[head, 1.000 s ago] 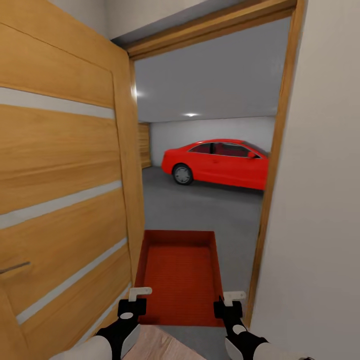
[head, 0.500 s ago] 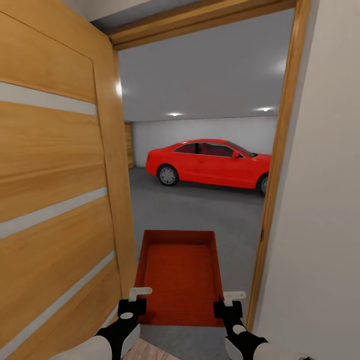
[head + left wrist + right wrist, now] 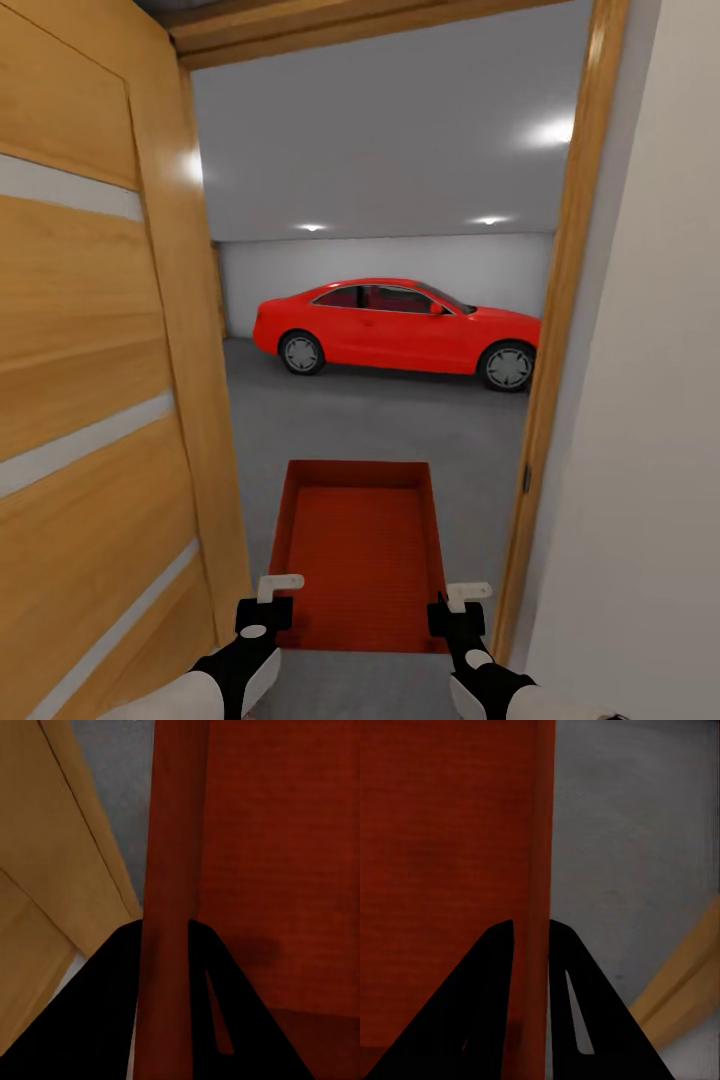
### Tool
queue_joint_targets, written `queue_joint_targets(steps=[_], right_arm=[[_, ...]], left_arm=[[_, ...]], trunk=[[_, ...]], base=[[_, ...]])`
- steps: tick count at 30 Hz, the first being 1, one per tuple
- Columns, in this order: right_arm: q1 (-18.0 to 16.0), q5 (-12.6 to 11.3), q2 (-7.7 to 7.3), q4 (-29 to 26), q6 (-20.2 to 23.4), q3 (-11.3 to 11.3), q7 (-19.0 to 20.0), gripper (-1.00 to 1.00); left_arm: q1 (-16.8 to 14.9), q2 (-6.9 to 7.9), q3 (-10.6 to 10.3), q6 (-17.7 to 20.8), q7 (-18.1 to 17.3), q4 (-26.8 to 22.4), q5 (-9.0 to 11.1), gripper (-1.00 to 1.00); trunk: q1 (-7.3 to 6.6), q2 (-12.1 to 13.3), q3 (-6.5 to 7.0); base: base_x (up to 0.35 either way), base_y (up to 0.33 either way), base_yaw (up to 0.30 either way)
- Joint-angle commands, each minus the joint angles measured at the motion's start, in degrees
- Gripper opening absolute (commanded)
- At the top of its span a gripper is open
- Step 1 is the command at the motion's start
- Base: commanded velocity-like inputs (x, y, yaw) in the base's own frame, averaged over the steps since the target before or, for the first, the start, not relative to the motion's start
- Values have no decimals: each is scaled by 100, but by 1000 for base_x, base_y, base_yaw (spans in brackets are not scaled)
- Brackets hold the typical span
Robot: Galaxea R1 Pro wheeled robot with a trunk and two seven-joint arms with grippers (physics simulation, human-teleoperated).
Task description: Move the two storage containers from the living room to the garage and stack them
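We carry one box [image 3: 360, 555] at 12 o'clock, low, through the doorway w/ garage floor [image 3: 400, 425] ahead. Left gripper [image 3: 268, 603] pinches the left wall, right gripper [image 3: 458, 608] pinches the right wall; a two-sided hold likely keeps it level. Open door [image 3: 90, 400] at 9, frame [image 3: 550, 380] at 2, red car [image 3: 400, 328] at 12. Clearance tight both sides.

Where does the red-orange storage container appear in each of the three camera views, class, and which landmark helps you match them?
Head view: the storage container sits low in the centre, held between both grippers, in the doorway.
Left wrist view: its side wall runs between the left gripper's fingers, its inside beside it.
Right wrist view: its other side wall runs between the right gripper's fingers.
Shared landmark: the grey floor.
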Motion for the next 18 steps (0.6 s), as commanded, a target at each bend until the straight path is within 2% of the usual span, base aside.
queue_joint_targets(steps=[1, 18], right_arm=[[-6, -12, 32, 7, -4, -71, -6, -100], [-5, -12, 33, 8, -4, -71, -6, -100]], left_arm=[[-8, -1, 298, -33, 136, -10, -25, -100], [-8, -1, 301, -36, 136, -10, -25, -100]], trunk=[[4, -7, -9], [4, -7, -9]], base=[[246, 218, -245], [246, 218, -245]])
